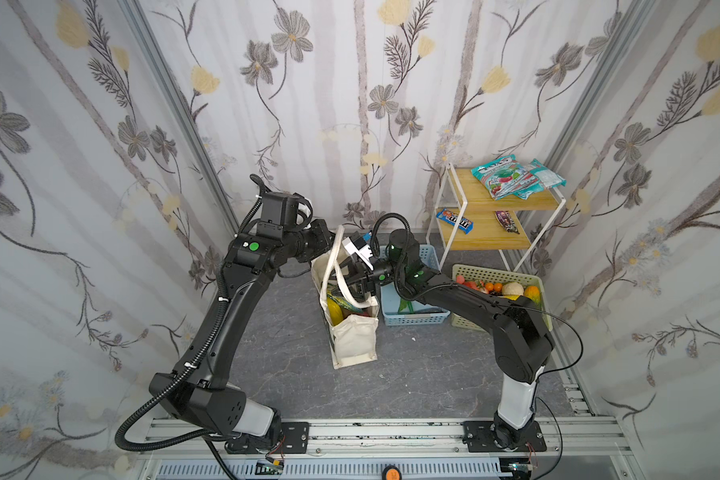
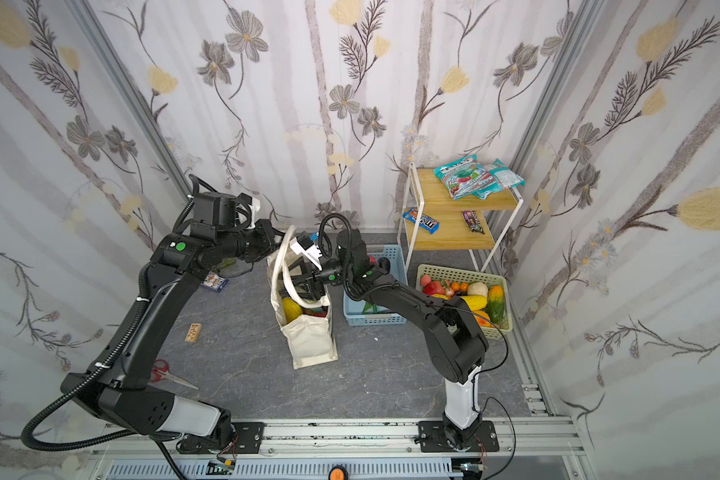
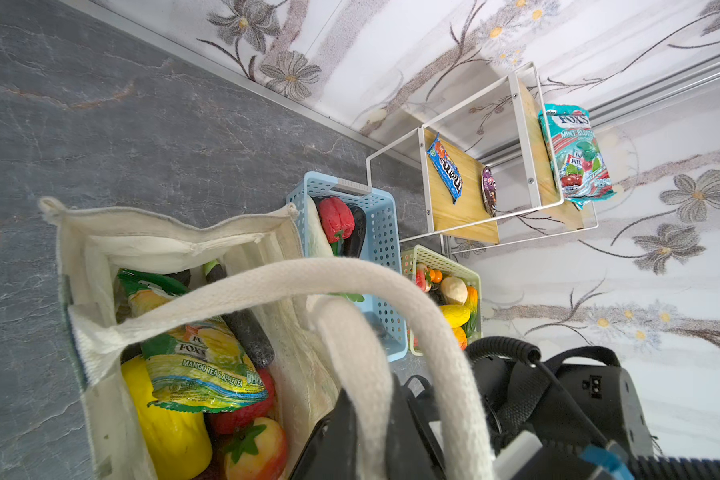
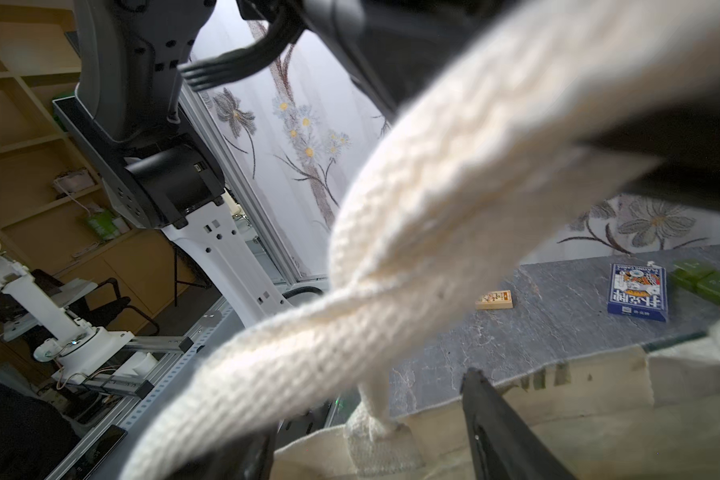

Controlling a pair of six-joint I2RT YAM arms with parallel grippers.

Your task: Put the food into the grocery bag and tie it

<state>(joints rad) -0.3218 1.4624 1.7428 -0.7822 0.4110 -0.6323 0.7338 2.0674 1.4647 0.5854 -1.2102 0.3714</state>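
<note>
Cream canvas grocery bag [image 1: 352, 340] stands upright beneath both claws. Left gripper [image 1: 334, 242] is clamped on a woven cream loop handle [image 3: 350, 274]. Right gripper [image 4: 366, 407] has jaws wide, a strap between them. Below, inside the bag: smooth yellow plastic fruit [image 3: 167, 424] and crinkly green snack packet [image 3: 200, 365].

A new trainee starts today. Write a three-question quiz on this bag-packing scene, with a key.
1. True or false: the green snack packet lies inside the bag.
2. What lies on the top board of the shelf? A: a bottle; B: candy packets; C: a book.
3. Which gripper holds the raised handle?
Key: 1 true; 2 B; 3 the left gripper, jaws shut.
</note>
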